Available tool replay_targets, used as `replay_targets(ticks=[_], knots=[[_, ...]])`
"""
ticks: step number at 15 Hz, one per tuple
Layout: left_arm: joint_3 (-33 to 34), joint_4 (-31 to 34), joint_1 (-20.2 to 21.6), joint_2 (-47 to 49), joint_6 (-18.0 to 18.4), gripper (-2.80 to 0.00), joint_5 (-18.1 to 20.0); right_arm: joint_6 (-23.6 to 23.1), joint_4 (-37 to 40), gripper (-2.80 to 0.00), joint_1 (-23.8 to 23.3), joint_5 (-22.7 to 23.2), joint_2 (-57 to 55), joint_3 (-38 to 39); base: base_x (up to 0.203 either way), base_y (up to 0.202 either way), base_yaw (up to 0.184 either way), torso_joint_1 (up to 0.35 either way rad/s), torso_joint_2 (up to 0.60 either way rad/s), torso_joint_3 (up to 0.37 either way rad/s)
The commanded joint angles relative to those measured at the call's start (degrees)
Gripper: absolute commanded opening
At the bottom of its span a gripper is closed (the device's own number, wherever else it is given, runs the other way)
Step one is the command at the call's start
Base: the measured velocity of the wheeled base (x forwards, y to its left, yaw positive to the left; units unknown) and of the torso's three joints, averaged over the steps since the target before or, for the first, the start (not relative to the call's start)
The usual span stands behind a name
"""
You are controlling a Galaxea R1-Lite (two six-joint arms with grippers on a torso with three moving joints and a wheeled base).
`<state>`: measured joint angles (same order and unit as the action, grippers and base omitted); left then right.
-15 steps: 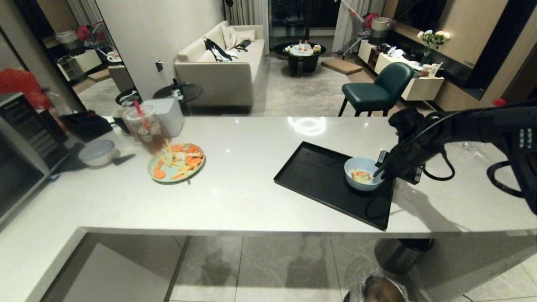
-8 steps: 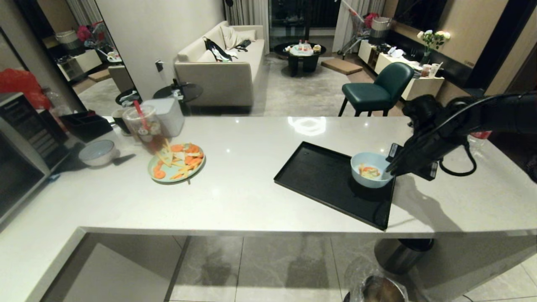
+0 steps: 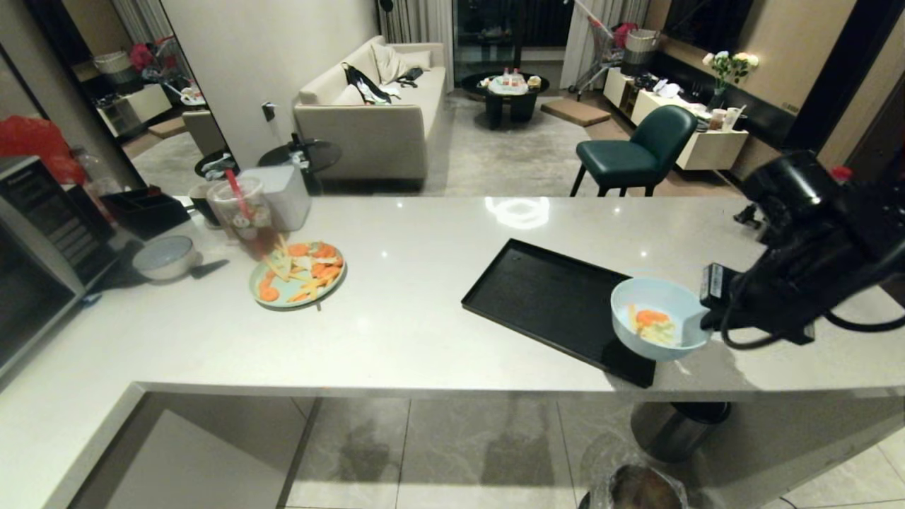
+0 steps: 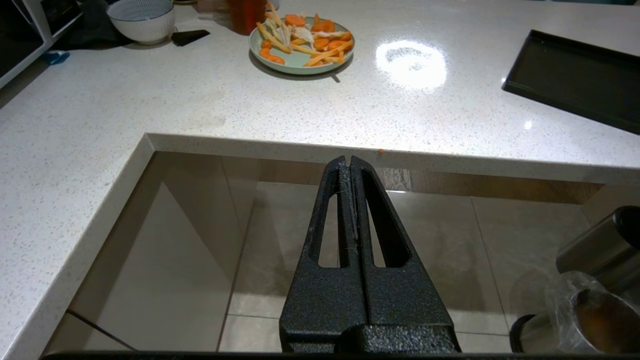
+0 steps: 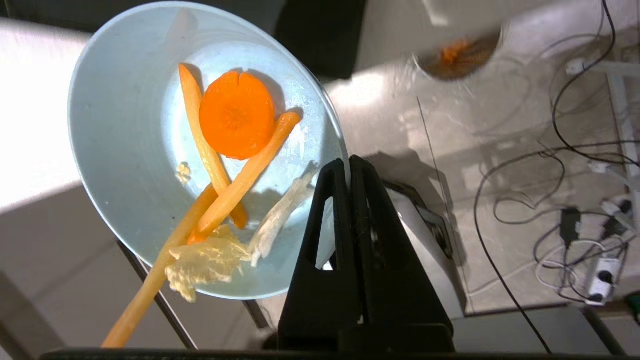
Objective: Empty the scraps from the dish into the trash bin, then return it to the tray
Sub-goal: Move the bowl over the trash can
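At the near right corner of the counter, the right gripper (image 3: 707, 324) is clamped on the rim of the dish (image 3: 659, 319), a small round light-blue matte bowl, one black finger (image 5: 327, 210) inside the wall and the other outside it. The dish is lifted clear of the surface and tipped, hanging over the near right corner of the tray (image 3: 544, 300) (a large flat black rectangular tray with a low raised rim) and over the counter's front edge. The scraps (image 5: 227, 165) lie against the low side of the dish: one round orange carrot slice, several orange strips and some pale yellowish shreds, with one strip reaching out past the rim.

On the floor below the counter edge stands the trash bin (image 3: 640, 488), a small shiny steel cylinder with a clear plastic liner over its rim; a second steel bin (image 3: 675, 424) sits just behind it.

The left gripper (image 4: 350, 165) is parked below the counter's front edge, fingers pressed together and holding nothing.

Farther left on the white speckled counter (image 3: 396, 318) rest a wide pale-green plate (image 3: 297, 274) heaped with carrot slices and yellow strips, a clear plastic cup (image 3: 240, 212) with a red straw, and a white-grey bowl (image 3: 164, 256).
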<state>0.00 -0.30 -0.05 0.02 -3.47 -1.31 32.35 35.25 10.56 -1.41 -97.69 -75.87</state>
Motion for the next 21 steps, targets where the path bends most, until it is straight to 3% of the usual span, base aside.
replay_targets(ticks=[1,7,10,14,21], knots=[[0.0,0.0,0.0,0.1,0.0,-2.8,0.0,-0.2,-0.2,-2.8,1.9,-0.1,14.2,10.6,0.0,0.0,0.0,0.0,0.0,0.0],[0.0,0.0,0.0,0.1,0.0,-2.8,0.0,-5.1,-0.5,-2.8,4.8,-2.9,40.8,34.2,0.0,0.0,0.0,0.0,0.0,0.0],[0.0,0.0,0.0,0.1,0.0,-2.8,0.0,-5.8,-0.4,-2.8,2.1,-4.2,45.5,42.4,0.0,0.0,0.0,0.0,0.0,0.0],[0.0,0.0,0.0,0.1,0.0,-2.8,0.0,-5.5,0.0,-2.8,1.0,-4.4,46.7,47.0,0.0,0.0,0.0,0.0,0.0,0.0],[0.0,0.0,0.0,0.1,0.0,-2.8,0.0,-5.1,-0.5,-2.8,0.4,-3.9,45.9,48.3,0.0,0.0,0.0,0.0,0.0,0.0]])
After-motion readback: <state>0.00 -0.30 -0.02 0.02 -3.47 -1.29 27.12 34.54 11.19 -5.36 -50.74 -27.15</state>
